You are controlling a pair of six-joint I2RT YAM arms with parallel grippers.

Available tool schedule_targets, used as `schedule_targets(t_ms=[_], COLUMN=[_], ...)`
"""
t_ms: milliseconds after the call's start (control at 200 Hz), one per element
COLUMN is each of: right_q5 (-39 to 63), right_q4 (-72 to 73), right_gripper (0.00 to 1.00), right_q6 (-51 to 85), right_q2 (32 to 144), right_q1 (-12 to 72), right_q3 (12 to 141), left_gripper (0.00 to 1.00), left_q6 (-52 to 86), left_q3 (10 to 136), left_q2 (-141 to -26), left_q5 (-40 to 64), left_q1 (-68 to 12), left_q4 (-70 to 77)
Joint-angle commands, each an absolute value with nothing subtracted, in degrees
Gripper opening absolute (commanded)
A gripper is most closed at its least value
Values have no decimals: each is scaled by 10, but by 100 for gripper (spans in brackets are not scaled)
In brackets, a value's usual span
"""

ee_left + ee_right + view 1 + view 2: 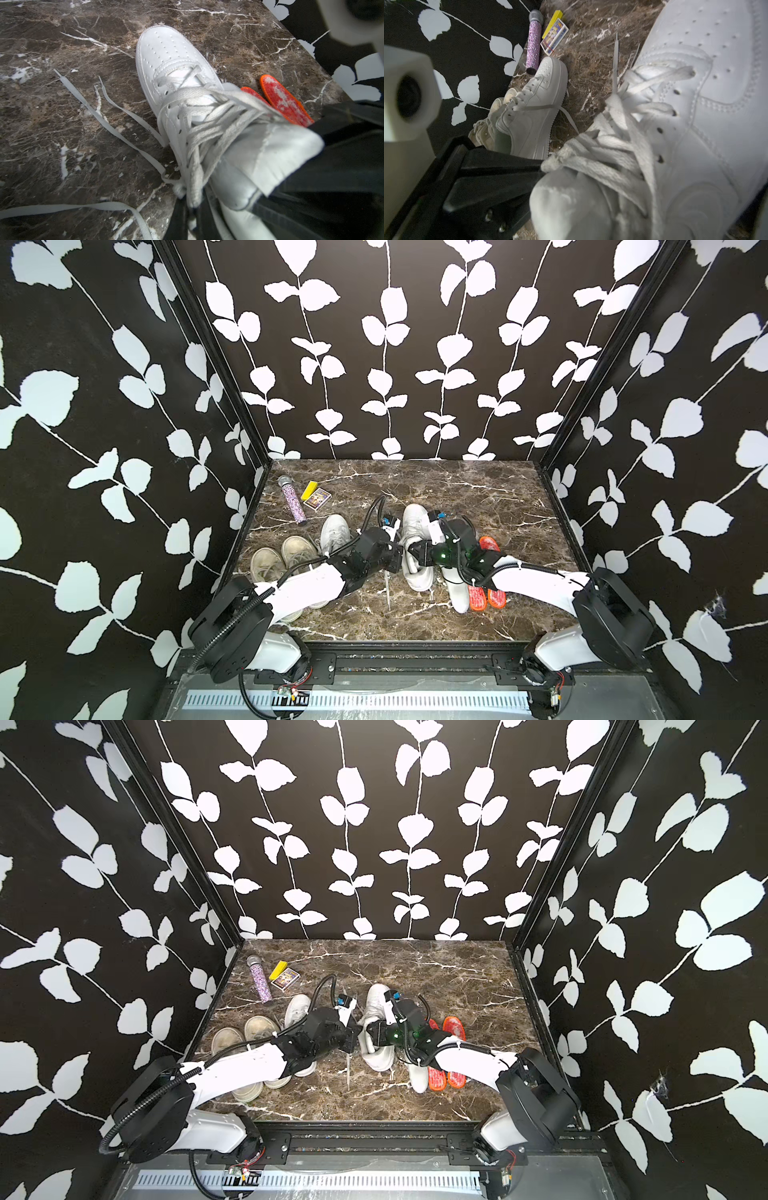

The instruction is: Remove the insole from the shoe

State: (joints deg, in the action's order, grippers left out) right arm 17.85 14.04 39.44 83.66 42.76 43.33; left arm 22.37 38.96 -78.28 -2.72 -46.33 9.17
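Near the middle of the marble tabletop (pixel 490 497), in both top views, stands the white shoe (pixel 412 519) (pixel 376 995), toe toward the back wall. Both arms meet over its opening: the left gripper (pixel 398 559) reaches in from one side and the right gripper (pixel 412 551) from the other, tips almost touching. Two orange insoles (pixel 487 597) lie near the shoe on the right. A second white shoe (pixel 334 531) and a tan pair (pixel 282 560) sit to the left, with a glitter microphone (pixel 293 499) and a card box (pixel 316 497) behind them.

From the left wrist, the left fingers (pixel 178 220) are closed, pinching the bundled laces (pixel 207 128) at the side of the opening. The tongue (pixel 270 158) stands raised against the right gripper's dark body, and loose lace ends trail over the tabletop.

From the right wrist, the left gripper's black tips meet the lace bundle beside the tongue. The right fingers are out of frame, so I cannot tell whether they clamp the tongue. The shoe's own insole does not show; tongue and laces cover the opening.
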Motion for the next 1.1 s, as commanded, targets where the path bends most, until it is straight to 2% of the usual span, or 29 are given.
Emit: schedule_targets(t_ms=[0,475,850,1095], right_q5=[180,192,147,165], right_q4=[128,10,-82,-91], right_gripper=[14,31,34,32], right_q6=[369,340,309,303], right_q2=[838,848,891,913], right_q1=[432,454,467,474], right_q3=[465,506,551,572], left_gripper=[0,0,0,0], left_q6=[225,223,221,220], left_q3=[381,373,376,379], left_q2=[-764,-762,-758,-759], left_q5=[-46,-55,-56,-57], left_q1=[-459,-460,-460,-460], left_q4=[98,100,98,96])
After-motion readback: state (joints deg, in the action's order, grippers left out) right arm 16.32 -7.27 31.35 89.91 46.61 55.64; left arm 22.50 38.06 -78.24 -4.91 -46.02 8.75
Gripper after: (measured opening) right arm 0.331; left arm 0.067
